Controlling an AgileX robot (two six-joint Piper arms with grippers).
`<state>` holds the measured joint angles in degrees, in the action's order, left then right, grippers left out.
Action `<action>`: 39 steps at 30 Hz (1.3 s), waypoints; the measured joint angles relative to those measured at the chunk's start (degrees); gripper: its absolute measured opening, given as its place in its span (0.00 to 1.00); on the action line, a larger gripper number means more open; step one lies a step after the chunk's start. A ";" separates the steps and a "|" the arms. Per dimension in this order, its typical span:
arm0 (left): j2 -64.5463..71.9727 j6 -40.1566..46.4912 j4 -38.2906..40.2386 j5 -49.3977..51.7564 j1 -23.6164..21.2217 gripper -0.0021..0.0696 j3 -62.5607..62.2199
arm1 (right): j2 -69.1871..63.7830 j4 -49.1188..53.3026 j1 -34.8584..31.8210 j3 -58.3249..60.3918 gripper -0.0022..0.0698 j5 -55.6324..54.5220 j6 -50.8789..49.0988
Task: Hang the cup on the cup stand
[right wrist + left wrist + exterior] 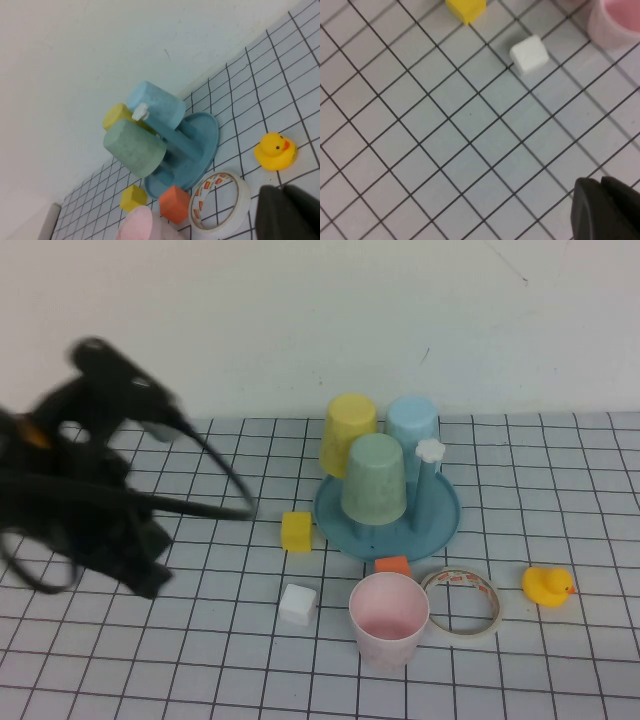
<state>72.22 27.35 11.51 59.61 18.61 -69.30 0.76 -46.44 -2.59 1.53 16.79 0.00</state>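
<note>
Cup (389,620), pale pink, stood upright on the gridded tabletop (560,670), mouth up, long axis vertical, near the front edge. It sat just in front of the cup stand (440,525), apart from it, with an orange block (393,565) between them. White block (298,604) lay to its left, tape ring (462,601) just beside it on its right, rubber duck (547,586) further right. Stand carried three inverted cups: yellow (348,434), light blue (413,430), mint-green (374,478); one peg with a white flower cap (430,450) was bare. Yellow block (296,531) lay left of the stand. Left tool (607,210) hung above bare grid at the left, clenched, holding nothing. Right tool (290,212) hovered to the cup's right, out of the high view, clenched, empty.
</note>
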 joint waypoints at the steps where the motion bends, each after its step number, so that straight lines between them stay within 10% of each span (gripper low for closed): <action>1: 1.92 -1.82 -2.79 0.28 2.40 0.03 -0.96 | 0.00 0.00 0.00 0.00 0.03 0.00 0.00; 16: 23.87 -10.84 -12.32 -0.28 19.39 0.04 -16.70 | 0.00 -0.03 0.00 0.00 0.03 0.55 0.69; 27: 38.52 -18.56 -12.12 -0.87 21.54 0.69 -26.78 | 0.00 -0.03 0.00 0.00 0.03 0.64 1.29; 39: 48.08 -22.55 -10.84 -0.87 21.54 0.71 -28.25 | 0.00 -0.03 0.00 0.00 0.03 0.76 1.99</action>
<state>120.30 4.80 0.68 58.74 40.15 -97.54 0.76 -46.47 -2.59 1.53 17.55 1.99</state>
